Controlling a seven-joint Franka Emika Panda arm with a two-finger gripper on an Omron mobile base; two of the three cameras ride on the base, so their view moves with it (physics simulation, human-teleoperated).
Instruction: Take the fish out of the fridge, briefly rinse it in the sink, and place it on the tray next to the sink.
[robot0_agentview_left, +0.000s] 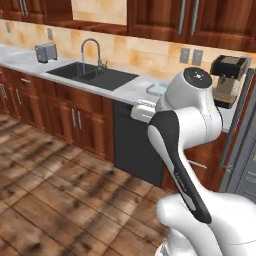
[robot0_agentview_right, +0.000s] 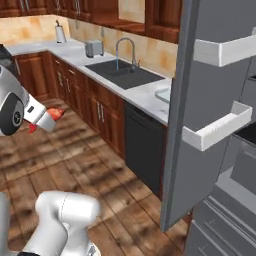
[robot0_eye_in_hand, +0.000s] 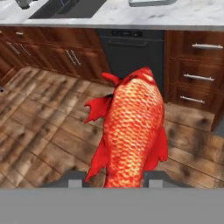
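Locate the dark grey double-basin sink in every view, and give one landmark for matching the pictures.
Left base view: the dark grey double-basin sink sits upper left, set in the pale counter.
Right base view: sink at upper centre, left of the open fridge door.
Hand view: sink at the top edge, left of centre.
Shared landmark: the black dishwasher front under the counter, beside the sink.

The bright red-orange scaly fish (robot0_eye_in_hand: 131, 131) stands lengthwise between the jaws, above the wooden floor. Far beyond the jaws lie the dark grey double-basin sink (robot0_agentview_left: 92, 75) and pale blue-grey tray (robot0_agentview_left: 156, 89); the tall grey fridge (robot0_agentview_right: 210, 100) stands open.
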